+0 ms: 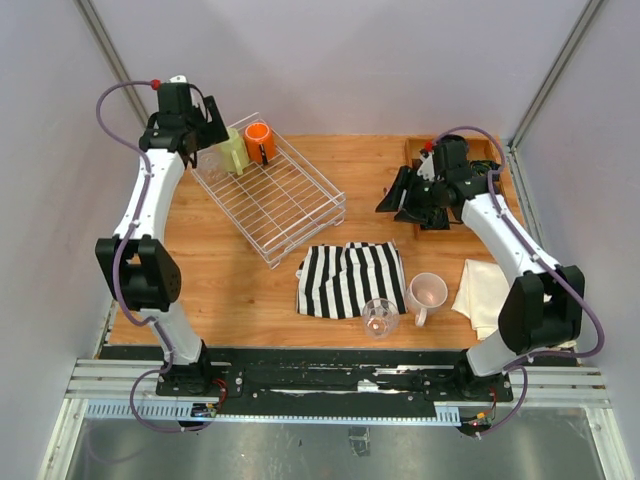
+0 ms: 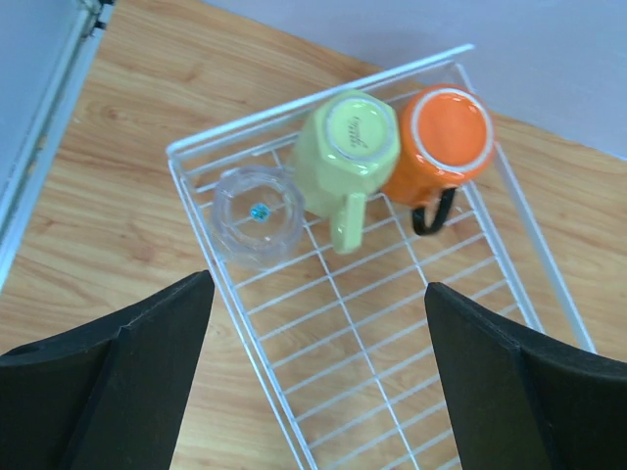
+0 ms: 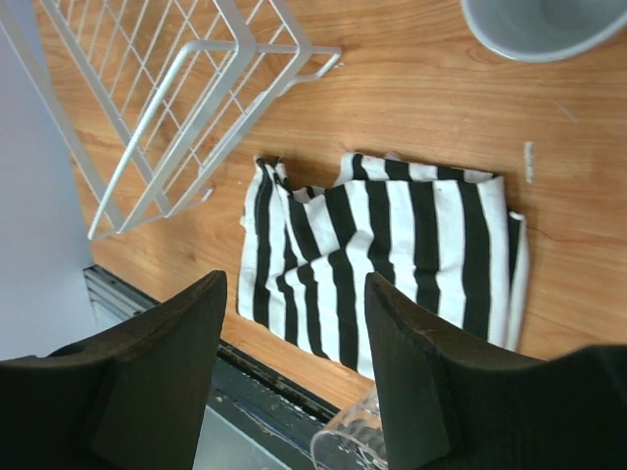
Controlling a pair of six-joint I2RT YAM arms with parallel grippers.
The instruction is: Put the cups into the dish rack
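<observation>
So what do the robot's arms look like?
The left arm and right arm are white tubes with chunky black joints. Thin purple cables loop alongside. The left gripper and right gripper each have two wide black fingers.

There are three mugs, an orange mug [image 1: 259, 140], a yellow-green mug [image 1: 233, 150] and a pale pink mug [image 1: 428, 292], two clear tumblers [image 2: 259, 213] [image 1: 380, 318], one wire rack [image 1: 338, 205], one striped cloth [image 1: 350, 278], one cream cloth [image 1: 482, 290], and possibly a fourth cup [image 3: 544, 24], rim only.

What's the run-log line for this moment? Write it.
rack: orange mug, green mug, glass, inverted | table: pink mug, second glass | left gripper: open over rack | right gripper: open, empty
</observation>
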